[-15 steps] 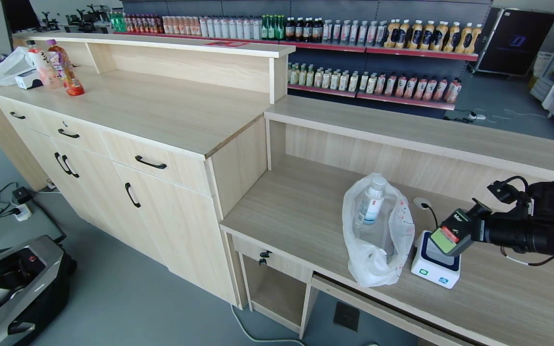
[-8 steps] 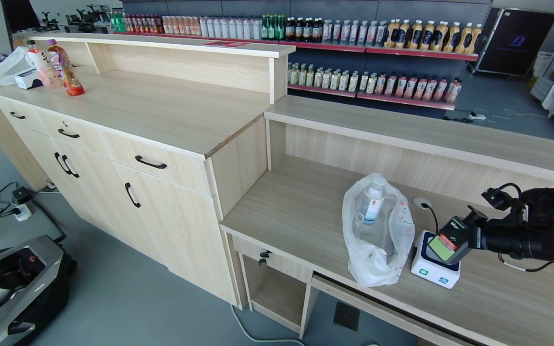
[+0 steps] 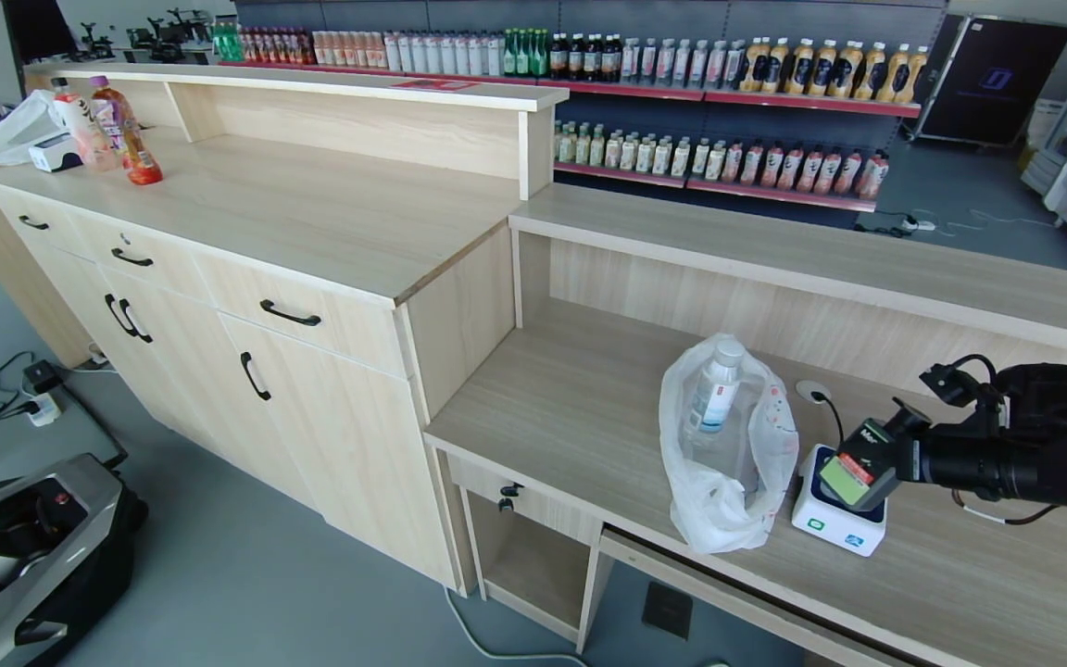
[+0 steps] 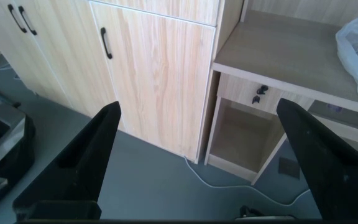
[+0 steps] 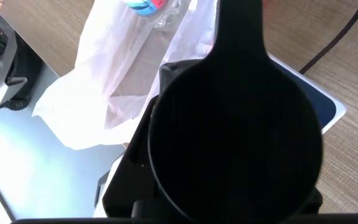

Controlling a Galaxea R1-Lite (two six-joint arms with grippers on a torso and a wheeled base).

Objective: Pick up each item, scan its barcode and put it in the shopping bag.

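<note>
My right gripper (image 3: 870, 460) is clamped on a small dark pack (image 3: 844, 477) with a green and red label, held tilted just above the white scanner (image 3: 830, 526) on the counter (image 3: 580, 398). Just past the pack from the gripper sits the shopping bag (image 3: 728, 505), a clear bottle (image 3: 714, 389) upright inside. My left gripper (image 4: 197, 109) hangs wide open, high over the floor.

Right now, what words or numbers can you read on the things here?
None can be read for sure.
Box in the right gripper: white print, too small.
Bottle in the shopping bag: label blurred.
Scanner: two tiny badges, unreadable.
Shelf bottles: labels too small.
</note>
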